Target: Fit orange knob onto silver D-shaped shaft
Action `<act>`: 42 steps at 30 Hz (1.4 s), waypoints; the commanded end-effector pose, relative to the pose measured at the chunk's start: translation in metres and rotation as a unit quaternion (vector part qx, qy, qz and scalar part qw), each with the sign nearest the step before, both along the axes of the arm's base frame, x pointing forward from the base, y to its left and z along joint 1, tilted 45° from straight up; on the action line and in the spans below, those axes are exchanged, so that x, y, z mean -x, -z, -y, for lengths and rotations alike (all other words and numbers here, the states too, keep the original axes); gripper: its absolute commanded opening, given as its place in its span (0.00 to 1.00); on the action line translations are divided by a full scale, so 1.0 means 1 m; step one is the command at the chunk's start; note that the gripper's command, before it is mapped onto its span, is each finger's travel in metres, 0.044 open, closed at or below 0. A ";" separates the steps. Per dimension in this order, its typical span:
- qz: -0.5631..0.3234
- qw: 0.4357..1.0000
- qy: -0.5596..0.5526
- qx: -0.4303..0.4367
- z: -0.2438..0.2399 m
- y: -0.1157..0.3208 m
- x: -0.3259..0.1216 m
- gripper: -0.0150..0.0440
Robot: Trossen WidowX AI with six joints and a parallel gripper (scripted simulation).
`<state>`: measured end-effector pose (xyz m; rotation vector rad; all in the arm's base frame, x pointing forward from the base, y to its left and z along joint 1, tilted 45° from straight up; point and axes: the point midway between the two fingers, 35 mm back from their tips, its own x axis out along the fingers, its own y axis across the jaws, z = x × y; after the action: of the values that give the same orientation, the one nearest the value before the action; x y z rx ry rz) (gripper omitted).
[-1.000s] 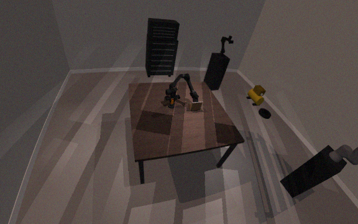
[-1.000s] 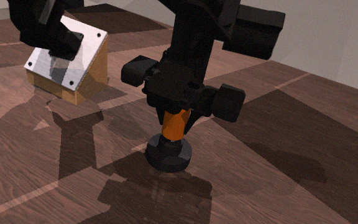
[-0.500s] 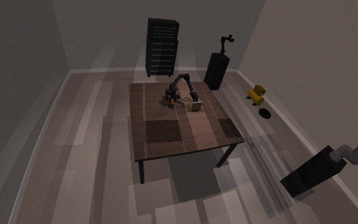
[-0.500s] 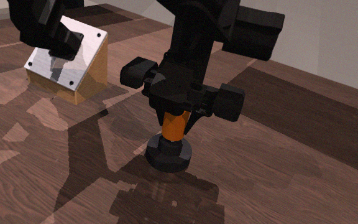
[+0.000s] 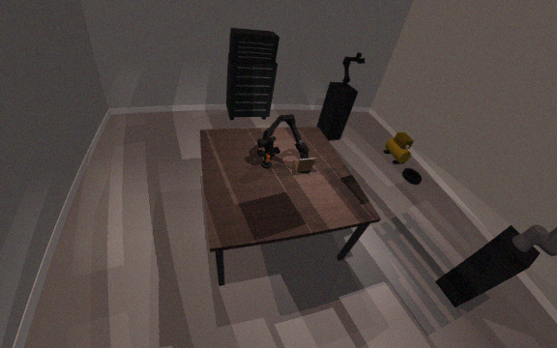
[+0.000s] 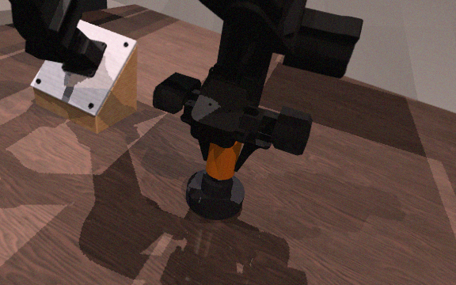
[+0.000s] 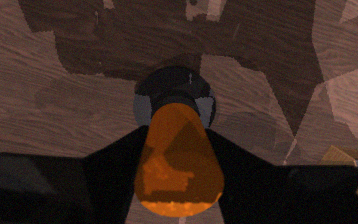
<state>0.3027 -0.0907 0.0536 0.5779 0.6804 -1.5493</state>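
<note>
Knob (image 5: 268, 158) (image 6: 222, 161) (image 7: 179, 160) was in the tool (image 6: 223, 158) (image 7: 176, 132), fingers clamped on its sides, set part-way apart by its width; grasp done, carry to the pedestal (image 5: 266, 164) (image 6: 214, 206) (image 7: 175, 80) done

Knob stood right over the pedestal's raised middle, lower end at or just above it; exterior view couldn't settle touching vs small gap. Looked roughly upright, in line with the post as far as exterior and wrist views went

Silver shaft not visible in any view, hidden under or inside the knob, so couldn't tell whether the hole had started onto it. Flat-to-flat match also unseen, hole faced down

Left to do, my read: confirm or find the flat by a small twist under light down force, let it drop, press till the knob seats on the pedestal, then open and back off. Release not done

Risk: flats off by a bit and the knob rides on the shaft tip, or tilts and slips in the fingers if pushed hard

Pedestal stood flat on the bench (image 5: 230, 193) (image 6: 351, 222) (image 7: 20, 100), angled block (image 5: 305, 165) (image 6: 123, 85) (image 7: 342, 156) well apart, out of the way
</note>
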 end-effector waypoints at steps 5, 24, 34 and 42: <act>0.027 0.999 0.026 0.005 0.004 0.004 0.001 0.25; 0.018 1.000 0.017 0.001 0.008 0.008 0.001 0.25; 0.018 1.000 0.017 0.001 0.008 0.008 0.001 0.65; 0.018 1.000 0.017 0.001 0.008 0.008 0.001 1.00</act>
<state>0.3016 -0.0984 0.0455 0.6113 0.6486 -1.5644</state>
